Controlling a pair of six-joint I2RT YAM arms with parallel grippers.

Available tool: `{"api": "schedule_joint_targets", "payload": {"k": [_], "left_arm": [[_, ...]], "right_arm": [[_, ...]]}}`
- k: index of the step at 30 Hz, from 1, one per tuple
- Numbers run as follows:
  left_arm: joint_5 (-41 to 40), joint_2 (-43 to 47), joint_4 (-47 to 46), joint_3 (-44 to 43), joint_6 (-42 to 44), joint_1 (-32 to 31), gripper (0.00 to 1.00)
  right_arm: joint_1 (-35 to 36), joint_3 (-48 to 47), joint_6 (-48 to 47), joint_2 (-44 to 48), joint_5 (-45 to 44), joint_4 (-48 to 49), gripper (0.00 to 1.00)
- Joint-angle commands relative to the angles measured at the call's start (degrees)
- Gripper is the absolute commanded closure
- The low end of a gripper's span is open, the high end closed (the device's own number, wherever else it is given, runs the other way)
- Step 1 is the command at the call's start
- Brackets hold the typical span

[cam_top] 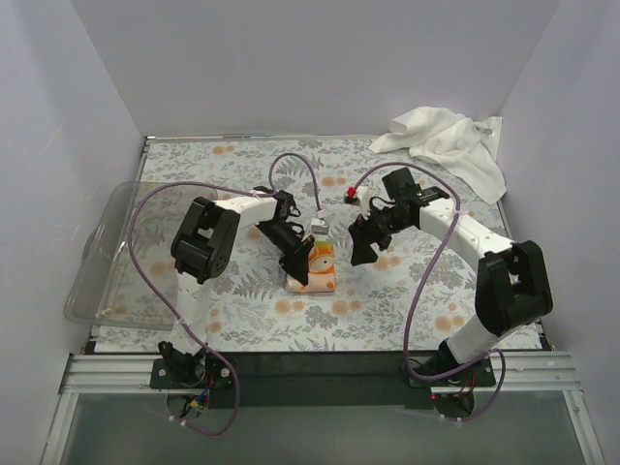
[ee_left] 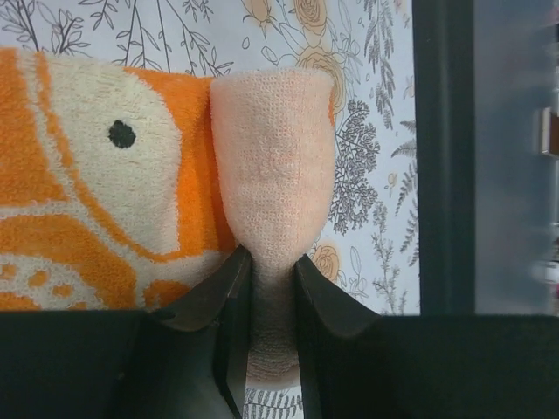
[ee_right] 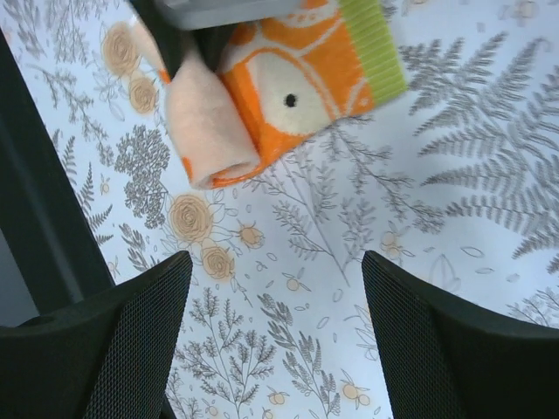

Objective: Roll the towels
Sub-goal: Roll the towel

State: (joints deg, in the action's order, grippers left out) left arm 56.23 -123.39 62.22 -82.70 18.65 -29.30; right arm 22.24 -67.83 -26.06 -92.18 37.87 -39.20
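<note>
Left claw (ee_left: 266,262) clamped on rolled-up edge of small printed cloth (ee_left: 105,201), middle of table (cam_top: 387,300), probs so roll doesn't spring loose; right claw (ee_right: 275,266) gaping, empty, hovering just beside; big white towel (cam_top: 448,140) heaped at far right corner, unrolled

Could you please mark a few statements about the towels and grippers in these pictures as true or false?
1. The left gripper is shut on the printed cloth. True.
2. The white towel lies crumpled at the far right, apart from both grippers. True.
3. The right gripper holds the white towel. False: it is open and empty, above the table covering.
4. The printed cloth lies fully flat. False: one edge is rolled.
</note>
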Motion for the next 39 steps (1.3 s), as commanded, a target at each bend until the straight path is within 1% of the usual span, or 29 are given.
{"api": "schedule_joint_targets", "payload": {"k": [1,4,5,6,8,9,11,13,17,18,21,22,24,25,26,27,28,30,35,36,38,39], "left_arm": [[-2.8,-5.9,4.7,-4.0,2.9,0.8,0.84],[-2.4,-10.6,7.7,-7.6,4.7,1.6,0.83],[-2.4,-11.5,8.5,-8.7,5.5,1.9,0.83],[-2.3,-12.6,10.0,-10.4,6.0,2.0,0.83],[-1.6,-14.7,10.9,-11.9,6.4,2.3,0.82],[-1.2,-15.3,11.7,-12.4,6.6,2.4,0.82],[-0.7,-16.9,12.7,-14.1,6.9,2.8,0.81],[-0.5,-17.4,13.3,-14.8,7.0,3.0,0.81],[-0.6,-17.8,13.0,-14.8,6.7,3.3,0.8],[-0.7,-17.9,12.9,-14.8,6.7,3.3,0.8],[-0.5,-17.8,12.4,-14.5,6.6,3.6,0.79],[-0.7,-17.7,12.2,-14.4,6.3,3.7,0.79],[-0.9,-17.1,11.2,-13.7,6.1,3.8,0.78],[-0.9,-16.2,10.5,-13.4,5.5,4.0,0.74],[-0.9,-15.6,9.9,-12.8,5.3,4.1,0.72],[-0.8,-14.8,8.5,-12.1,4.9,4.2,0.69],[-0.6,-13.2,7.8,-11.5,4.5,4.5,0.63],[-0.4,-10.9,5.2,-9.7,3.5,5.0,0.59],[0.9,-2.3,0.9,-6.2,2.1,8.6,0.45],[1.7,-1.1,0.2,-5.9,2.2,9.3,0.43],[2.4,2.1,-0.6,-5.1,1.6,11.5,0.43],[4.3,3.0,-1.7,-4.8,1.0,12.4,0.41]], "right_arm": [[5.9,3.6,-2.5,3.8,-6.2,6.7,0.29],[12.7,5.5,-3.5,4.1,-12.4,10.9,0.3],[14.2,6.0,-3.8,4.2,-13.9,12.4,0.3],[17.5,7.0,-4.7,4.2,-17.4,14.0,0.3],[20.7,7.8,-6.4,3.8,-20.4,18.0,0.29],[23.4,8.7,-7.4,3.6,-22.7,19.5,0.29],[25.9,9.6,-9.0,3.1,-25.4,23.8,0.29],[28.8,12.3,-11.2,2.1,-30.3,28.8,0.29],[31.5,15.2,-14.4,-0.2,-32.6,32.6,0.31],[31.7,15.4,-14.7,-0.6,-31.9,33.0,0.32],[32.3,16.2,-14.9,-2.6,-30.5,33.6,0.39],[32.3,16.2,-14.8,-3.7,-30.3,33.5,0.47],[32.2,16.2,-14.3,-4.3,-29.8,33.5,0.59],[32.3,16.2,-13.9,-4.6,-29.7,33.2,0.73],[32.1,16.2,-13.8,-4.4,-29.3,33.0,0.82],[32.1,16.2,-13.2,-4.1,-28.0,32.4,0.98],[32.0,16.1,-12.9,-3.7,-27.4,31.4,0.99],[31.2,16.0,-11.6,-3.2,-24.2,29.6,0.99],[28.0,14.0,-8.3,-3.0,-15.8,20.5,0.99],[26.7,13.4,-7.5,-3.5,-12.9,19.4,0.99],[25.0,12.6,-6.0,-4.3,-10.0,15.8,0.99],[24.4,12.4,-5.4,-5.0,-8.1,15.1,0.99]]}}
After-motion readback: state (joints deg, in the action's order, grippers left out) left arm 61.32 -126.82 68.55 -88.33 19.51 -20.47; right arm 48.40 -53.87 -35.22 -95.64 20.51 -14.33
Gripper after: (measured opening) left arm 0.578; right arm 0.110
